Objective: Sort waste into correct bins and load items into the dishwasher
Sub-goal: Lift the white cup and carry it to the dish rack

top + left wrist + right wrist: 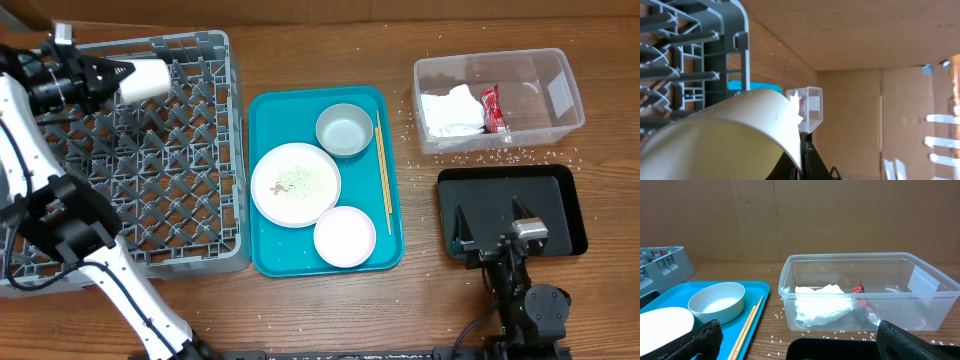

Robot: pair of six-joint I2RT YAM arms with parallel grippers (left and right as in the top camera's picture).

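Observation:
My left gripper (122, 73) is shut on the rim of the small white cup (146, 80), holding it on its side over the far edge of the grey dish rack (170, 170). In the left wrist view the cup (730, 135) fills the lower left, its wall pinched between the dark fingers (812, 160). My right gripper (490, 232) stands open over the black tray (560, 200), holding nothing. The clear tub (560, 100) holds the white napkin (822, 305) and red wrapper (862, 300). Bowl (344, 130), large plate (295, 184) and small plate (345, 237) lie on the teal tray (265, 110).
Wooden chopsticks (382, 170) lie along the teal tray's right side. Loose rice grains (490, 155) are scattered on the wood between tub and black tray, and some residue sits on the large plate. A cardboard wall stands behind the table.

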